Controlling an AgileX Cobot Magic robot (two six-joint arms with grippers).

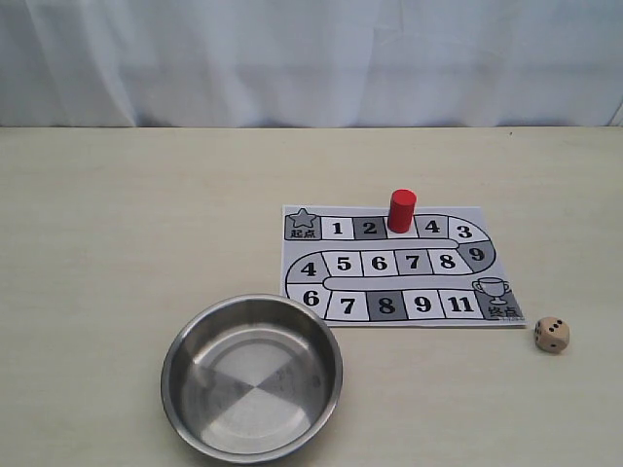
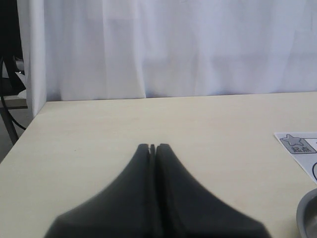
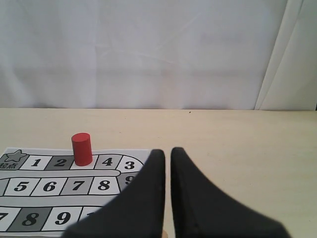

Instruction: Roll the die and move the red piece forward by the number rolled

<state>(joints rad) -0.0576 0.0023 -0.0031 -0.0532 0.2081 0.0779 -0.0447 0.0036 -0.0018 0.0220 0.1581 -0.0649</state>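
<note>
The red piece (image 1: 402, 210) stands upright on the board (image 1: 413, 262), on the top-row square between 2 and 4; the right wrist view also shows the red piece (image 3: 81, 148). The tan die (image 1: 552, 334) rests on the table just off the board's near right corner. Neither gripper appears in the exterior view. My left gripper (image 2: 153, 146) is shut and empty over bare table, left of the board's star corner (image 2: 297, 144). My right gripper (image 3: 168, 151) is shut with only a thin slit between its fingers, empty, near the board's right end (image 3: 49, 186).
A round steel bowl (image 1: 195, 341) sits at the front, left of the board's near edge; its rim (image 2: 307, 218) shows in the left wrist view. A white curtain hangs behind the table's far edge.
</note>
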